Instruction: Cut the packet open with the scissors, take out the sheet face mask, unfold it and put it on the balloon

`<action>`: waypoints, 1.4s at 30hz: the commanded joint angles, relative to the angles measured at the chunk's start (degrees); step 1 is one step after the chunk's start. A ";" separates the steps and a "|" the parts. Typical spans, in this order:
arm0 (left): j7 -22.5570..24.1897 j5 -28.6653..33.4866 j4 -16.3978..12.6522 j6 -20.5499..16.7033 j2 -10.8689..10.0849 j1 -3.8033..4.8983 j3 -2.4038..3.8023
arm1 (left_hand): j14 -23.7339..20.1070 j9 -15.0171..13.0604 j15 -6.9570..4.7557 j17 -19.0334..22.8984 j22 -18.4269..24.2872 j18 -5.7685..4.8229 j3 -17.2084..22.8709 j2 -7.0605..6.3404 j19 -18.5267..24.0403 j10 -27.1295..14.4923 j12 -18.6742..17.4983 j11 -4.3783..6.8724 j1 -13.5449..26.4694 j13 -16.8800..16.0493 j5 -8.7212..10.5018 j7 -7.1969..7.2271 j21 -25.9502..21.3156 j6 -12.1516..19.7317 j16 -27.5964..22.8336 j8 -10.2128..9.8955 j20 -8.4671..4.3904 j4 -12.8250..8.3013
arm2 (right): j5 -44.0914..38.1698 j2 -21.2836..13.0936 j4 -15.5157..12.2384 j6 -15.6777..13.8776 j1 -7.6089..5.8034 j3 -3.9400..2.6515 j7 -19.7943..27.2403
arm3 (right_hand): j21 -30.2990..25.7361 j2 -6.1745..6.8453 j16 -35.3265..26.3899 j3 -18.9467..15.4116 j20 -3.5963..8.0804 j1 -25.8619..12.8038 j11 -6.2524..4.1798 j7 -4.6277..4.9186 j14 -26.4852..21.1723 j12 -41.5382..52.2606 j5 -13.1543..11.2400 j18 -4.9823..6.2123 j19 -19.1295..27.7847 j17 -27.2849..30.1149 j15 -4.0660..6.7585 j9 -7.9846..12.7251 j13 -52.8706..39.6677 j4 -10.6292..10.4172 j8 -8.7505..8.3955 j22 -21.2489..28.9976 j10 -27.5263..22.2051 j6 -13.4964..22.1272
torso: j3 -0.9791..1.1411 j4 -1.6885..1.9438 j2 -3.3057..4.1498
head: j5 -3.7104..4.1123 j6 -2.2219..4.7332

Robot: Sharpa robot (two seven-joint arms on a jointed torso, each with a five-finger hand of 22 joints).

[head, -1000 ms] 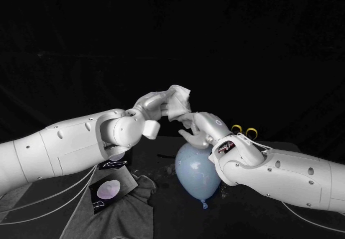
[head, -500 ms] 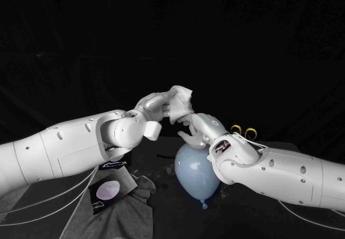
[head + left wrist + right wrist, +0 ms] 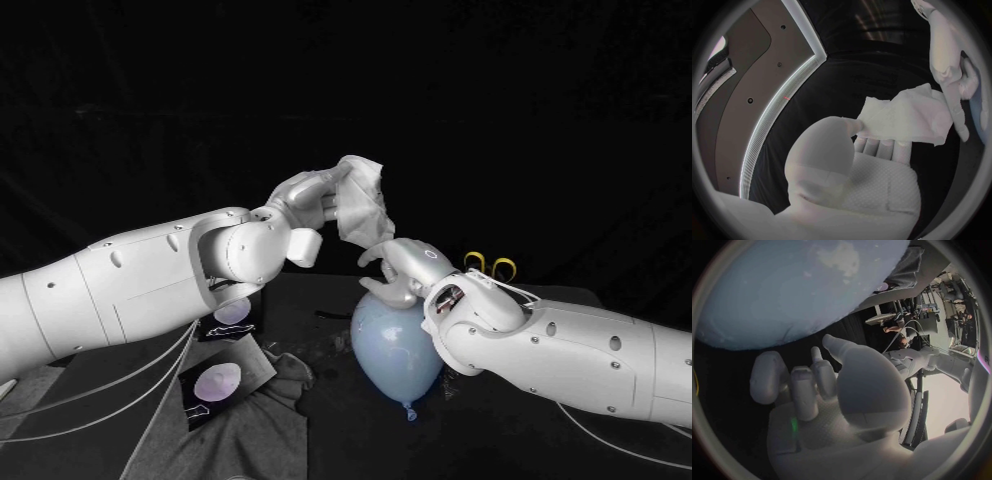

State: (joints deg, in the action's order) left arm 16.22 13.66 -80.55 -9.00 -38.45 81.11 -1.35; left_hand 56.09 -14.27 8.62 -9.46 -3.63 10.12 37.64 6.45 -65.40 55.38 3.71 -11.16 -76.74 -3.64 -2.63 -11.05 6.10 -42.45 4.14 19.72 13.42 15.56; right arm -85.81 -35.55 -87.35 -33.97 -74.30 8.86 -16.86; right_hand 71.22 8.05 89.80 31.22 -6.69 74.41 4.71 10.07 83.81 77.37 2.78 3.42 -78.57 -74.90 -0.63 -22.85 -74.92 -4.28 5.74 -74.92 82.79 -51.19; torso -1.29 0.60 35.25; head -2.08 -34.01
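Note:
My left hand (image 3: 307, 196) is raised above the table and pinches a crumpled white sheet mask (image 3: 362, 197), which hangs from its fingertips. In the left wrist view the mask (image 3: 907, 119) spreads out beyond the left hand (image 3: 859, 167). Just under the mask, my right hand (image 3: 391, 264) hovers over the top of the pale blue balloon (image 3: 394, 347) with loosely bent fingers and holds nothing. The balloon (image 3: 798, 285) looms close in front of the right hand (image 3: 817, 390). The scissors' yellow handles (image 3: 490, 265) peek out behind the right arm.
A grey cloth (image 3: 231, 430) lies at the table's front left. On it lies a dark packet piece with a pale oval (image 3: 216, 385). Another piece (image 3: 232, 318) lies under the left arm. My right forearm (image 3: 577, 350) lies close beside the balloon.
My left hand has lifted the mask higher. My right hand has sunk away from the mask's lower edge toward the balloon's top. The balloon has stayed put.

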 commanded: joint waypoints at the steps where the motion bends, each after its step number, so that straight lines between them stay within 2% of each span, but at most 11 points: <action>1: 1.72 0.49 0.88 0.46 0.30 0.40 0.11 | -0.24 0.00 0.00 0.09 -0.03 0.41 0.00 -0.12 0.46 -0.33 -0.18 -0.10 -0.52 0.04 -0.17 -3.05 -0.28 0.37 -0.17 0.38 0.01 -0.42 | 1.51 -1.09 -1.42 1.15 0.01 0.00 2.34 | 0.21 -0.89 0.20 -0.12 -0.25 0.24 0.32 -0.01 6.19 0.56 0.00 1.00 -0.21 -15.10 -0.38 -0.04 -7.85 -0.15 0.44 -3.92 0.37 -1.08 | 0.02 -0.05 0.00 | -0.06 0.18; 6: 1.50 0.54 1.81 0.13 0.36 0.61 0.12 | -0.16 -0.05 -0.01 0.07 -0.08 0.44 0.05 -0.25 0.38 -0.03 -0.02 -0.07 -0.65 -0.03 -0.17 -3.05 -0.29 0.19 -0.10 0.57 0.02 -0.70 | 4.23 -3.44 -4.24 -1.05 0.01 0.02 6.68 | 0.35 -1.14 0.20 0.03 -0.18 0.87 0.05 -0.35 6.19 0.97 0.03 0.99 -0.35 -15.10 -0.21 0.05 -8.03 0.22 0.85 -4.07 0.58 -2.38 | 0.02 -0.04 0.07 | -0.13 0.56; 15: 1.23 -0.71 2.77 0.60 -0.18 0.66 -0.02 | 0.18 -0.27 -0.19 0.02 -0.09 0.43 0.03 -1.16 0.43 1.75 0.31 0.31 -0.72 -0.12 -0.18 -2.70 -0.50 -0.85 0.08 1.45 -0.06 -1.38 | 15.39 -7.99 -9.22 -7.09 -0.04 0.03 23.25 | -1.60 -1.40 0.20 0.51 -0.07 2.04 -0.08 -0.44 6.19 -0.99 0.16 1.44 0.85 -15.10 -0.07 0.35 -6.80 1.12 0.90 -3.02 -0.68 -2.98 | 0.03 -0.05 0.10 | -0.18 1.44; 17: 1.22 -1.90 3.02 1.69 -0.43 0.59 -0.25 | 0.21 -0.30 -0.18 0.02 -0.06 0.40 0.22 -1.35 0.82 2.20 0.32 0.36 -0.82 -0.11 -0.18 -2.70 -0.75 -1.15 0.08 1.65 -0.02 -1.62 | 20.60 -9.22 -10.50 -8.00 -0.16 0.02 28.00 | -3.94 -1.38 -0.30 0.54 -0.06 2.22 -0.02 -0.38 5.77 -3.10 0.18 1.93 2.31 -13.77 -0.09 0.63 -5.46 1.40 0.80 -1.74 -2.04 -3.11 | 0.02 -0.09 0.09 | -0.23 1.78; 20: 1.35 -3.04 3.10 2.68 -0.75 0.44 -0.55 | 0.17 -0.31 -0.13 0.04 -0.03 0.36 0.38 -1.57 1.30 2.59 0.31 0.37 -0.87 -0.10 -0.18 -2.72 -1.03 -1.40 0.05 1.81 0.07 -1.77 | 26.34 -10.38 -11.55 -8.13 -0.35 -0.02 32.17 | -6.05 -1.26 -0.92 0.41 -0.03 2.28 -0.10 -0.43 5.27 -5.07 0.22 2.36 3.58 -12.26 -0.04 0.86 -4.16 1.62 0.85 -0.60 -3.24 -3.40 | 0.01 -0.05 0.09 | -0.27 2.17; 22: 1.68 -3.62 3.13 3.10 -0.97 0.30 -0.71 | 0.15 -0.31 -0.09 0.04 -0.04 0.37 0.51 -1.77 1.54 2.80 0.28 0.38 -0.96 -0.08 -0.17 -2.70 -1.17 -1.54 0.04 1.90 0.14 -1.93 | 30.21 -11.00 -11.99 -7.92 -0.55 -0.06 34.36 | -11.60 -1.24 -2.77 0.38 0.06 2.30 -0.19 -0.46 3.87 -10.49 0.22 3.44 6.86 -8.37 0.10 1.25 -0.57 1.80 0.80 2.51 -6.48 -3.50 | 0.00 -0.02 0.11 | -0.19 2.38; 23: 1.87 -3.84 3.15 3.27 -1.08 0.23 -0.78 | 0.17 -0.32 -0.08 0.04 -0.04 0.37 0.64 -1.92 1.74 2.96 0.26 0.41 -1.07 -0.08 -0.17 -2.67 -1.28 -1.66 0.04 1.97 0.18 -2.10 | 32.32 -11.27 -12.11 -7.70 -0.68 -0.07 35.33 | -19.06 -1.22 -5.39 0.43 0.20 2.30 -0.30 -0.58 2.11 -17.23 0.38 4.82 11.07 -3.87 0.24 1.52 4.09 1.90 0.90 6.79 -10.18 -3.61 | -0.01 0.01 0.10 | -0.15 2.44; 26: 2.27 -4.32 3.17 3.64 -1.39 0.08 -0.94 | 0.21 -0.30 -0.08 0.04 -0.06 0.39 0.93 -2.21 2.08 3.25 0.21 0.46 -1.29 -0.06 -0.17 -2.59 -1.45 -1.80 0.06 2.06 0.24 -2.43 | 37.35 -11.79 -12.06 -7.40 -1.00 -0.10 37.10 | -27.46 -1.15 -9.35 0.35 0.43 2.25 -0.50 -0.73 0.18 -25.90 0.44 6.02 14.50 1.56 0.52 1.95 10.92 2.07 1.28 11.86 -14.30 -3.82 | -0.01 0.01 0.09 | -0.10 2.81; 30: 2.53 -5.61 3.15 4.12 -1.77 -0.03 -1.09 | 0.28 -0.32 -0.14 0.04 -0.13 0.43 1.57 -2.96 2.36 3.82 0.16 0.61 -1.83 -0.05 -0.16 -2.43 -1.56 -2.18 0.08 2.32 0.26 -3.33 | 41.25 -11.98 -11.20 -7.80 -1.22 -0.12 38.32 | -35.54 -1.05 -13.94 0.38 0.59 2.27 -0.65 -0.86 -1.65 -36.33 0.54 7.05 17.25 6.84 0.72 2.33 19.65 2.25 1.81 16.85 -18.93 -3.90 | -0.02 0.02 0.08 | -0.17 3.04; 36: 2.75 -7.45 3.14 4.63 -2.34 -0.52 -1.38 | 0.22 -0.35 -0.14 0.06 -0.15 0.42 1.80 -3.54 2.54 4.20 0.13 0.66 -2.03 -0.04 -0.15 -2.40 -1.62 -2.48 0.04 2.53 0.27 -3.81 | 46.89 -11.50 -9.25 -9.01 -1.87 -0.23 39.37 | -39.23 -0.87 -22.45 0.77 0.54 2.07 -0.56 -0.76 -5.09 -42.91 0.55 7.00 17.52 15.23 0.61 2.90 26.84 2.19 2.41 19.28 -20.45 -3.58 | 0.02 0.04 0.06 | -0.39 3.71; 42: 2.80 -8.88 3.15 5.65 -2.69 -1.55 -1.58 | 0.08 -0.38 -0.07 0.09 -0.12 0.38 1.80 -3.81 2.84 4.50 0.14 0.64 -1.93 -0.04 -0.15 -2.46 -1.76 -2.73 -0.04 2.67 0.34 -3.80 | 50.52 -10.06 -6.51 -9.19 -3.65 -0.34 38.48 | -42.90 -0.43 -33.55 0.67 0.06 1.23 -0.02 -0.39 -9.60 -49.74 0.48 6.87 18.52 24.58 0.09 3.62 34.73 1.62 2.69 21.65 -21.34 -2.92 | -0.02 0.06 0.08 | -0.53 4.19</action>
State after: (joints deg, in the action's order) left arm 17.87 6.84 -77.32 -5.45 -41.22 79.56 -3.01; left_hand 56.11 -14.60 8.64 -9.45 -3.70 9.68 39.60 3.13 -62.95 59.53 3.72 -10.54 -78.55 -3.70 -2.43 -11.38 4.56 -44.83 4.14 22.26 13.61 12.00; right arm -39.51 -45.84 -94.29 -42.46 -77.76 8.55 20.49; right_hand 28.43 7.30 56.65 31.91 -6.72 75.80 4.73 9.65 74.38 27.89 3.11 10.14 -60.27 -50.63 -0.56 -19.28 -40.46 -2.30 8.40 -53.34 61.66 -54.40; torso -1.29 0.63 35.32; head -2.55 -30.00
